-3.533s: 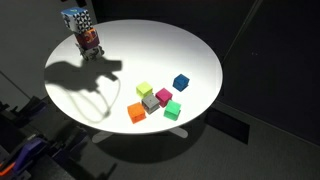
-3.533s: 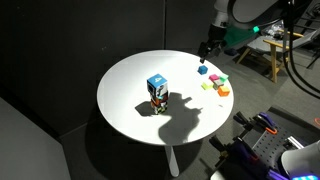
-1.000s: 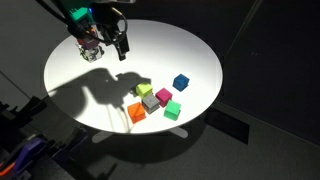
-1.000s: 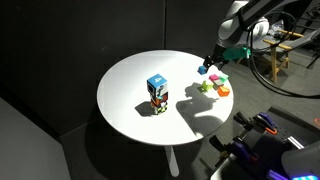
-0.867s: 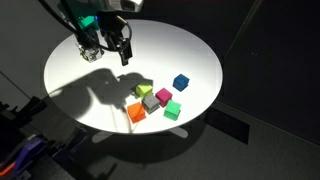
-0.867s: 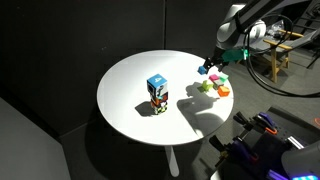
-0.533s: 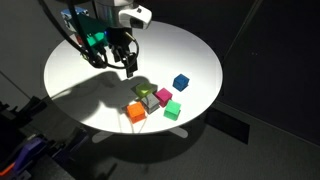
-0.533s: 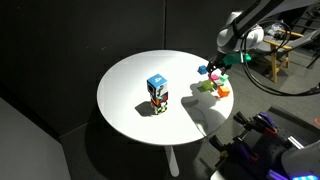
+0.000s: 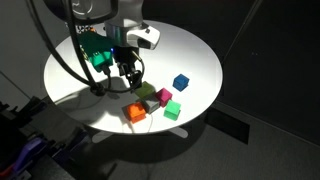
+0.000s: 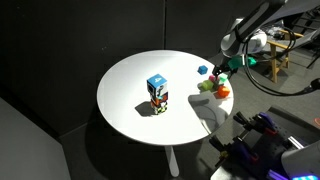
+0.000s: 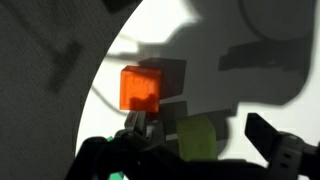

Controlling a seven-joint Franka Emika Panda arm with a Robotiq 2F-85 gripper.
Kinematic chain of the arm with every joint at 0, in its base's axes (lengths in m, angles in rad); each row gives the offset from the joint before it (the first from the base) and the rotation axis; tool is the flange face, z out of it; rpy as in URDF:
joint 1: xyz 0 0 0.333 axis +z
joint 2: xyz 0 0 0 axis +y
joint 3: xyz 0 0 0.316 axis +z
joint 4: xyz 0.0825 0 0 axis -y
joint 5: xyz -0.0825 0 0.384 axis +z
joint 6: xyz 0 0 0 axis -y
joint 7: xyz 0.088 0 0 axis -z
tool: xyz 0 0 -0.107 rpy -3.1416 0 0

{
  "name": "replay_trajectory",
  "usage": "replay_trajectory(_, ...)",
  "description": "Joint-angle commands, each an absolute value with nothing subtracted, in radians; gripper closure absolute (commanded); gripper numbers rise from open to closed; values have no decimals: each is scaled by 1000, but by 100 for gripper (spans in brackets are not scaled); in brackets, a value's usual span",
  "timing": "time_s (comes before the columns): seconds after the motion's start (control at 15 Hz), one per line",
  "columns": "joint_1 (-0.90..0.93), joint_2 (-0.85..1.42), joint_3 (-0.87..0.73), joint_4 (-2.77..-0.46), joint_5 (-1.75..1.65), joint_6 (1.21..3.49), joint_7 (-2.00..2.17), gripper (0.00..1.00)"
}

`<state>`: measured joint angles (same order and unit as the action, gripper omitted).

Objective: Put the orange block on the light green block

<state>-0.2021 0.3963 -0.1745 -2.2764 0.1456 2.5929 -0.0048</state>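
Note:
The orange block [image 9: 135, 113] [image 10: 223, 92] sits at the near edge of a cluster of cubes on the round white table [image 9: 70, 85]. In the wrist view the orange block [image 11: 141, 88] lies beyond the left finger. The light green block [image 11: 198, 137] lies between my two dark fingers. My gripper [image 9: 133, 81] [image 10: 218, 72] [image 11: 200, 135] is open and empty, low over the cluster. In an exterior view it hides little of the light green block.
A grey cube [image 9: 150, 102], a magenta cube [image 9: 163, 96], a saturated green cube [image 9: 172, 110] and a blue cube [image 9: 180, 82] [image 10: 202, 71] lie close by. A colourful box [image 10: 157, 93] stands mid-table. The table edge is near the cluster.
My arm has moved a little sideways and come down over the block cluster. The blocks have not moved.

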Motion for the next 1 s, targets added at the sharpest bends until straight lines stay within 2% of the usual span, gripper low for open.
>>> replay_trajectory(0.0, -217, 434, -180, -2257, 121, 2617, -6, 0)
replay_trajectory(0.93, -252, 565, -181, -2224, 116, 2709, -21, 0)
